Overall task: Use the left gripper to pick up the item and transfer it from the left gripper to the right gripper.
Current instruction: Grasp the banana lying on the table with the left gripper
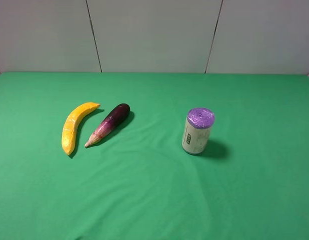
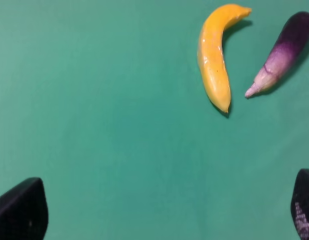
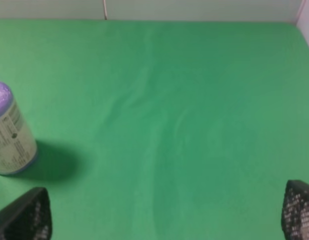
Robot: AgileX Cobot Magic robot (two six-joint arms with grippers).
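The yellow banana [image 1: 74, 127] lies on the green cloth at the left, curved, with nothing touching it. It also shows in the left wrist view [image 2: 215, 55], well ahead of my left gripper [image 2: 164, 212]. The left fingertips [image 2: 22, 210] stand wide apart and empty. My right gripper [image 3: 167, 212] is also open and empty, its fingertips [image 3: 27, 217] at the frame corners. Neither gripper shows in the exterior high view.
A purple eggplant [image 1: 109, 124] with a pale tip lies just right of the banana, also in the left wrist view [image 2: 282, 52]. A purple-topped can [image 1: 198, 131] stands upright right of centre, also in the right wrist view [image 3: 9, 132]. A pale wall [image 1: 154, 35] backs the table.
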